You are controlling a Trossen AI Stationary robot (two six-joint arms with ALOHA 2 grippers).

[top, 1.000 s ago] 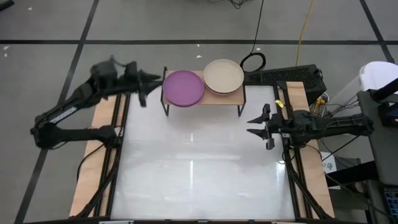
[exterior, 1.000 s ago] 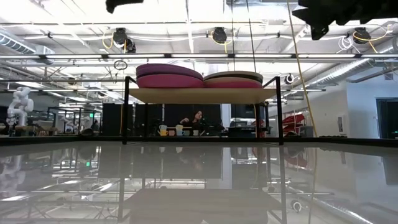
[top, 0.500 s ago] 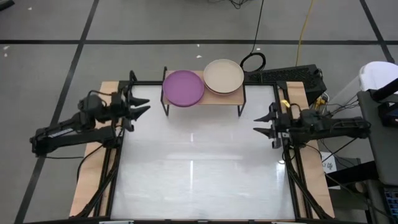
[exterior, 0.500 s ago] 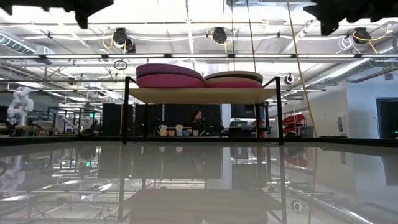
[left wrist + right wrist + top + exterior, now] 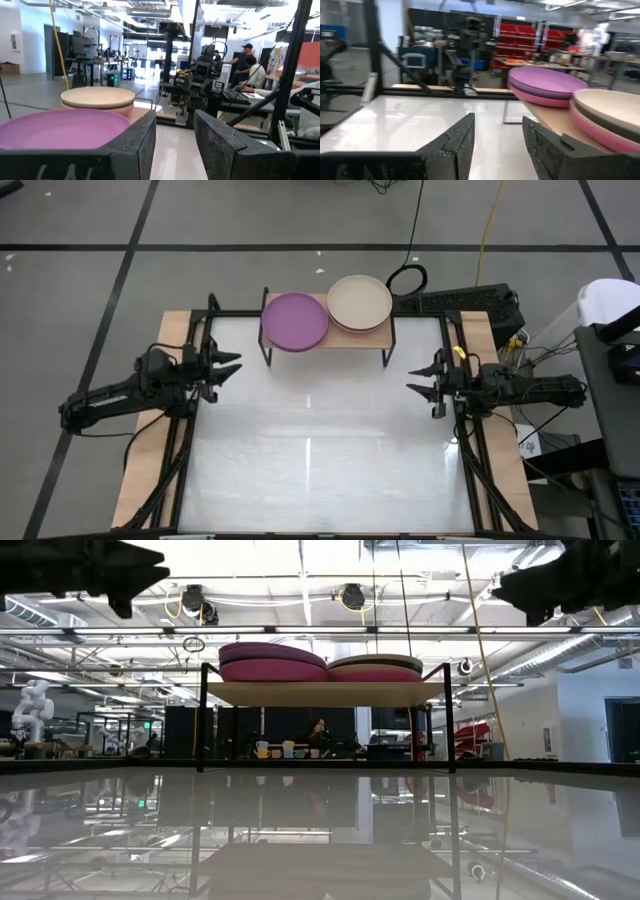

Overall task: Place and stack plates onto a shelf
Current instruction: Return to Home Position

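The shelf (image 5: 325, 335) stands at the table's far edge on thin black legs, its light wood top (image 5: 325, 693) carrying two stacks of plates. The left stack (image 5: 295, 320) has a purple plate on top with magenta below (image 5: 272, 670). The right stack (image 5: 360, 302) is topped by a beige plate, with dark and pink plates under it (image 5: 375, 668). My left gripper (image 5: 226, 366) hovers open over the table's left edge, pointing across the table toward the right arm. My right gripper (image 5: 420, 381) hovers open at the right edge. Both wrist views show the purple plate (image 5: 60, 129) (image 5: 552, 80) and the beige plate (image 5: 97, 96) (image 5: 610, 107).
The white tabletop (image 5: 320, 450) lies between the two arms, framed by black rails and wooden side strips (image 5: 140, 470). A dark unit and cables (image 5: 470, 302) sit behind the shelf on the right. People work at benches in the room beyond (image 5: 247, 65).
My left gripper has come down from high beside the shelf's left end, moving toward the near edge, and now hangs lower over the table's left edge. My right gripper has sunk a little at the right edge. The plates and shelf stay put.
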